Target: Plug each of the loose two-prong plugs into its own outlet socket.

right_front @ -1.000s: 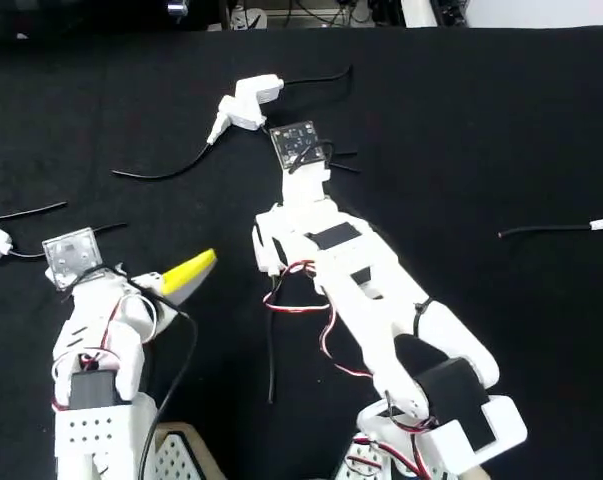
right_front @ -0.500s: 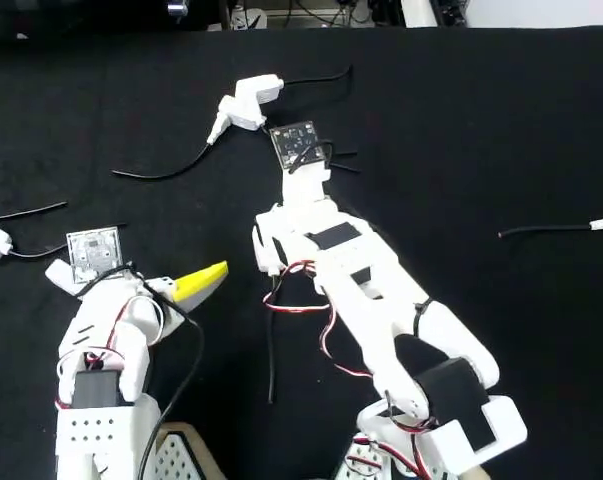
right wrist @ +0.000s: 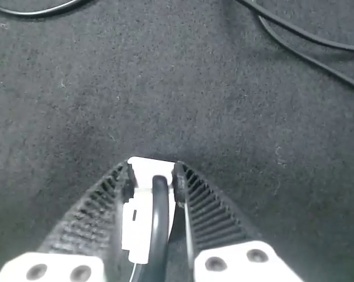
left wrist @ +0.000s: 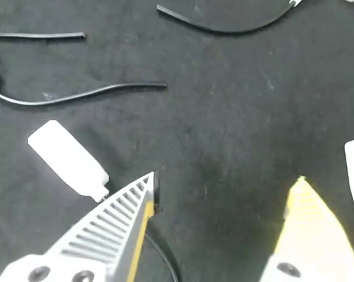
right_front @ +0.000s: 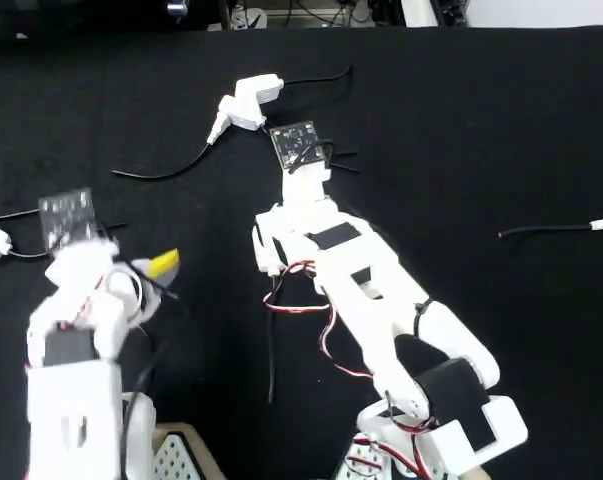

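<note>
**Plugs: one lying loose, one being gripped**

Loose white plug [left wrist: 68, 164] is lying on the black mat [left wrist: 235, 106], just outside the left gripper's [left wrist: 223, 179] white finger [left wrist: 127, 202]. Those fingers are standing wide apart, holding nothing. The right gripper [right wrist: 152, 167] is pinching another white plug [right wrist: 135, 220] between its narrowed fingers, the plug's black cable [right wrist: 158, 205] running back between them.

the left gripper [left wrist: 225, 178] is hanging over the black cloth [left wrist: 241, 106] with its 2 fingers [left wrist: 118, 217] spread wide (1 ribbed white, 1 yellow). a white plug [left wrist: 68, 158] is lying flat just beside the white finger's tip, and 3 black cables [left wrist: 77, 95] are lying farther off.
</note>
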`<state>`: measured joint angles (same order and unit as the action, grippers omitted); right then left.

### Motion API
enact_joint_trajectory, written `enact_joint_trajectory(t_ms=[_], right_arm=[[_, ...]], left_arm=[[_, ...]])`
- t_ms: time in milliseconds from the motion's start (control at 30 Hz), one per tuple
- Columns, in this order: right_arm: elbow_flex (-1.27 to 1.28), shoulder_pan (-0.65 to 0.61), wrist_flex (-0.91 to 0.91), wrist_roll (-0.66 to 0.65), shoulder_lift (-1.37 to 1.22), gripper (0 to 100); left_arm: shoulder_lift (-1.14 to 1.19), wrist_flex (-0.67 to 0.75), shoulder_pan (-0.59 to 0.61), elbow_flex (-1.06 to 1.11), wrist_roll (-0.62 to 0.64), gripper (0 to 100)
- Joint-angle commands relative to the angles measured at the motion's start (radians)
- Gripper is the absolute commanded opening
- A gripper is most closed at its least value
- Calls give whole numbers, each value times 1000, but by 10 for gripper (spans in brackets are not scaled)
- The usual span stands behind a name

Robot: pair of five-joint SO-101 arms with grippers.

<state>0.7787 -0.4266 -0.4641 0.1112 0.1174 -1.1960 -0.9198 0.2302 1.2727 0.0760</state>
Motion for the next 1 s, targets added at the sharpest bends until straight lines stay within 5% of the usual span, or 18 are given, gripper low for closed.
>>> enact_joint_trajectory(t_ms=[0, 167, 467, 700, 967], right_arm=[[22, 11, -26, -11, -4, 12], [22, 21, -26, -11, -4, 12], [22, 25, -26, -11, -4, 12], [22, 23, -26, -11, -4, 12], [21, 35, -26, -8, -4, 12]], left_arm=[[388, 123, -54, -168, -12, 333], [732, 247, -174, -262, -12, 333], [1235, 114, -314, -624, -6, 330], [1289, 146, -357, -707, 0, 329], [1289, 149, -433, -713, 164, 329]])
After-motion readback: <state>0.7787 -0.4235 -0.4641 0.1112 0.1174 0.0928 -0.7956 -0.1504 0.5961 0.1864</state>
